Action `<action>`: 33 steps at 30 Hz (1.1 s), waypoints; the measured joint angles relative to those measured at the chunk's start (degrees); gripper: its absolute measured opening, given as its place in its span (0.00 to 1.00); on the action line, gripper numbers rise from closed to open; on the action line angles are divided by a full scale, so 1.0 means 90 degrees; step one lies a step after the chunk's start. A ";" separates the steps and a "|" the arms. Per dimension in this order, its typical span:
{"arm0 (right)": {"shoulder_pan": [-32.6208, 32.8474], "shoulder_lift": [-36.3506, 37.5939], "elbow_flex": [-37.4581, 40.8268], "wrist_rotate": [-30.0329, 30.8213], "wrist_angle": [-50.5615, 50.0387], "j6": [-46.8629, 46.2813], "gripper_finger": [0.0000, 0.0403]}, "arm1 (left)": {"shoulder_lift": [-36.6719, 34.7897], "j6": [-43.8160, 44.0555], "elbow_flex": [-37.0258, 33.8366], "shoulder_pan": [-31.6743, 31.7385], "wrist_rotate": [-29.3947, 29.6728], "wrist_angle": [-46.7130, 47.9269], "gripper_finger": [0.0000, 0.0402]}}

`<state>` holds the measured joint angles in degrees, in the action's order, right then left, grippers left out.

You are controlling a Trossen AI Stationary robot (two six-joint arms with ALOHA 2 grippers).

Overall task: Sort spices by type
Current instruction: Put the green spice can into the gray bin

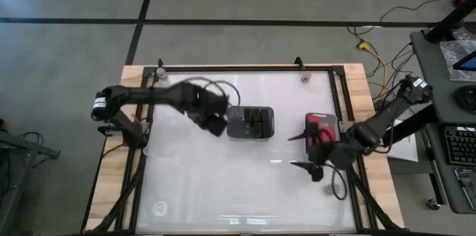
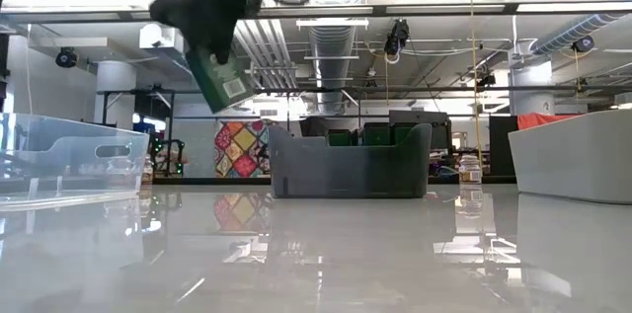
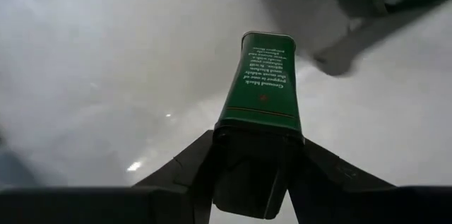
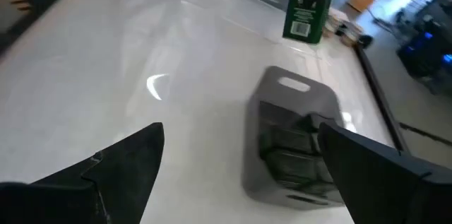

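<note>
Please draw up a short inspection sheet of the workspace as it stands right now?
Surface: glossy white table top, framed in wood.
Job's things: green-labelled dark spice tin held in the air; more dark tins in the grey bin; red containers in the right-hand bin.
Clutter: clear tray at one edge in the low view.
Grippers: left gripper shut on the tin beside the grey bin; right gripper open, empty.
Cables: yellow and black leads on the floor.
Surroundings: keyboard, workshop behind; no person seen.
</note>
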<state>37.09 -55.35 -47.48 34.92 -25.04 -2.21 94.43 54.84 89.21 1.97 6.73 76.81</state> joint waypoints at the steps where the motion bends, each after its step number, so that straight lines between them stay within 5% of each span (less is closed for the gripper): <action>1: 0.0114 0.0000 0.0000 0.0000 -0.0008 -0.0064 0.91 | 0.0010 0.0259 0.0000 -0.0186 0.0001 -0.0120 0.31; 11: 0.1318 0.0000 -0.0002 -0.0065 -0.0552 -0.1329 0.91 | 0.0218 0.1758 0.0000 -0.1097 0.0026 -0.1847 0.31; 33: 0.1866 -0.0002 0.0250 -0.0048 -0.0660 -0.2379 0.91 | 0.1323 0.1633 0.0437 -0.0124 -0.0520 -0.2306 0.31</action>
<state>53.89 -55.37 -45.23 34.48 -30.98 -23.63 106.34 69.54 93.14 0.86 2.04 56.05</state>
